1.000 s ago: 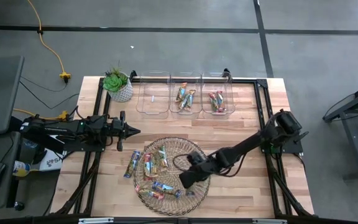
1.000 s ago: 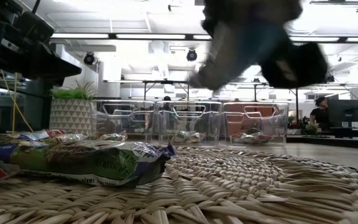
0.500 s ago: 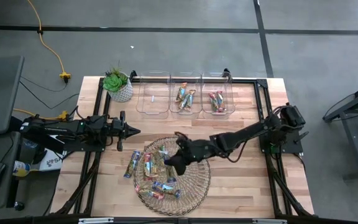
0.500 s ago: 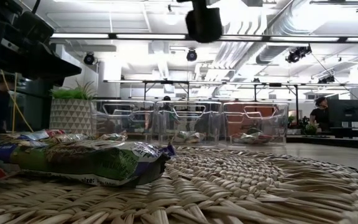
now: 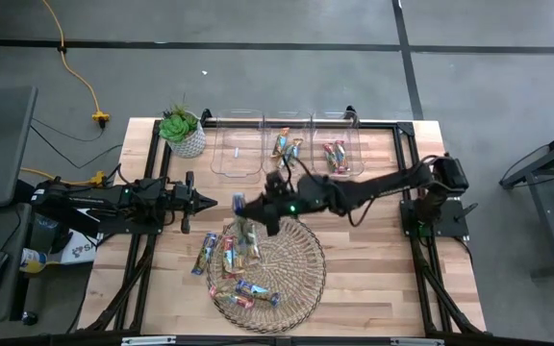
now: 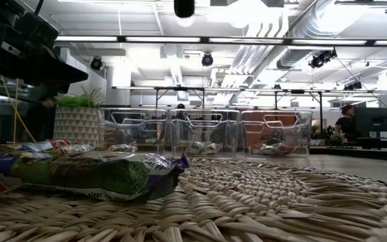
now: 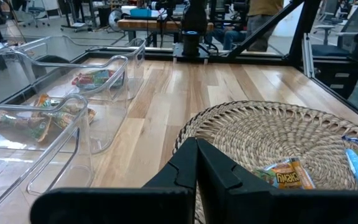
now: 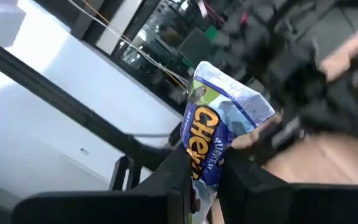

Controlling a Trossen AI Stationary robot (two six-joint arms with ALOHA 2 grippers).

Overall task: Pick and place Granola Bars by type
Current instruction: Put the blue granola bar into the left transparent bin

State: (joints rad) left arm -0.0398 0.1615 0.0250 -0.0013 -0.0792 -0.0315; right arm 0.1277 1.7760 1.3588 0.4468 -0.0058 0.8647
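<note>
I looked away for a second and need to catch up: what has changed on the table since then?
The right gripper has lifted off the wicker mat and swung toward the bins, now shut on a blue granola bar it carries above the table. It was low over the mat's near side a second ago. The left gripper, the bins, the plant and the remaining bars have not moved.

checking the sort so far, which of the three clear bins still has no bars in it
The left bin, nearest the potted plant, is empty. The middle bin holds green-tan bars and the right bin pink-red ones.
</note>
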